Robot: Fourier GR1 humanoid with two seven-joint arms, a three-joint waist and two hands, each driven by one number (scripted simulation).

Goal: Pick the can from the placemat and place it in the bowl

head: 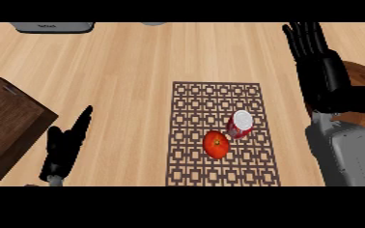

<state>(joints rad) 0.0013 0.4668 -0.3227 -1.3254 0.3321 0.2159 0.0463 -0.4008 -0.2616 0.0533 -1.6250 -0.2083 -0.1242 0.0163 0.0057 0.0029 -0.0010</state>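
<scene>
Centrally, can (240, 124) touching tomato (217, 144) on placemat (192, 106); bowl perhaps under right hand (308, 41)

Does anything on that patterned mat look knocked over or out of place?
Nothing looks spilled or damaged. The can seems to stand upright on the placemat, right beside a tomato. The bowl is mostly hidden behind the right robot hand.

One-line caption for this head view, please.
Red can and tomato sit untouched on the placemat; open right hand raised at far right, left hand open at lower left.
</scene>
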